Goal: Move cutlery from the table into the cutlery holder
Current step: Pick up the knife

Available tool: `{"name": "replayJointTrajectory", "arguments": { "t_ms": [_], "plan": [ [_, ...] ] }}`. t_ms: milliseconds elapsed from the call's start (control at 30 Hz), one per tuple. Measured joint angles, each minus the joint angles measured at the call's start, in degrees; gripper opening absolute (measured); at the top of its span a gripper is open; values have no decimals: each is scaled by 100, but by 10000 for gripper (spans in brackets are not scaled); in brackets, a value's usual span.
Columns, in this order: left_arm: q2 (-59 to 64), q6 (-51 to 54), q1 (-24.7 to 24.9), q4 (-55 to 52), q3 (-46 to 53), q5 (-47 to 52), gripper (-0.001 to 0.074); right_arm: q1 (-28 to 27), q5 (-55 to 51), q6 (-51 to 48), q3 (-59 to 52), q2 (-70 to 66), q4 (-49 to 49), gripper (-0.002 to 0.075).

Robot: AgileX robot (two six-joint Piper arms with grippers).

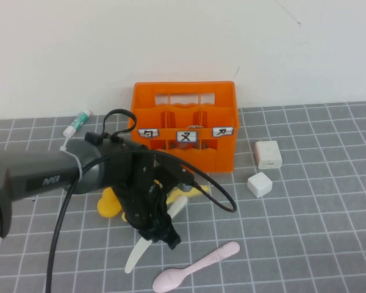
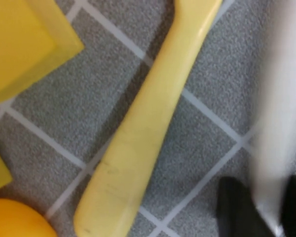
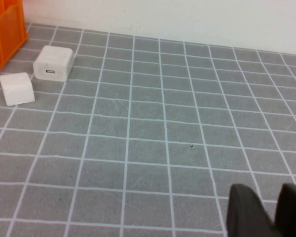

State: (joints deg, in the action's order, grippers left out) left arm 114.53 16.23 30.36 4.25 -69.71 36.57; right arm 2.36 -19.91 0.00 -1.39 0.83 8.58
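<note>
My left gripper (image 1: 161, 235) is down on the table (image 1: 317, 244) in front of the orange cutlery holder (image 1: 222, 160). It is closing on the cream-white knife (image 1: 137, 256), which lies slanted on the tiles. In the left wrist view the white knife (image 2: 281, 98) runs between the two dark fingers (image 2: 237, 210). The yellow knife (image 2: 143, 133) lies right beside it. A pale pink spoon (image 1: 198, 265) lies near the front edge. My right gripper (image 3: 269, 197) hovers over bare tiles off to the right, a narrow gap between its fingers and nothing in it.
Yellow blocks (image 1: 110, 204) lie left of the left gripper. A white charger (image 1: 268, 154) and a white cube (image 1: 260, 184) sit right of the cutlery holder. A small tube (image 1: 78, 123) lies at the back left. A white wall stands behind the holder.
</note>
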Motion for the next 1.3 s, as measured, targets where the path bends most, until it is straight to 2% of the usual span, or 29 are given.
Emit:
{"name": "replayJointTrajectory", "arguments": {
  "t_ms": [33, 333, 467, 567, 867, 967, 1033, 1167, 1233, 1300],
  "plan": [
    [0, 25, 0, 0, 0, -16, 118, 0, 0, 0, 0, 0, 0, 145],
    [-78, 231, 0, 304, 3, -25, 116, 0, 0, 0, 0, 0, 0, 145],
    [-478, 245, 11, 388, 80, 33, 29, 0, -5, 0, 0, 0, 0, 145],
    [-932, 245, 22, 425, 266, -16, 9, 0, -5, 0, 0, 0, 0, 145],
    [-2023, 290, 34, 806, 1260, -1149, 1, 0, -5, 0, 0, 0, 0, 145],
    [-1968, 503, 46, 811, 1332, -1162, 44, 0, -5, 0, 0, 0, 0, 145],
    [-1845, 620, 82, 831, 1339, -1188, 118, 0, -5, 0, 0, 0, 0, 145],
    [-1493, 590, 166, 849, 1239, -1251, 328, 0, -5, 0, 0, 0, 0, 145],
    [-1277, 433, 180, 856, 1070, -1203, 367, 0, -5, 0, 0, 0, 0, 145],
    [-1024, 292, 180, 856, 822, -1088, 372, 0, -5, 0, 0, 0, 0, 145]
  ]
}}
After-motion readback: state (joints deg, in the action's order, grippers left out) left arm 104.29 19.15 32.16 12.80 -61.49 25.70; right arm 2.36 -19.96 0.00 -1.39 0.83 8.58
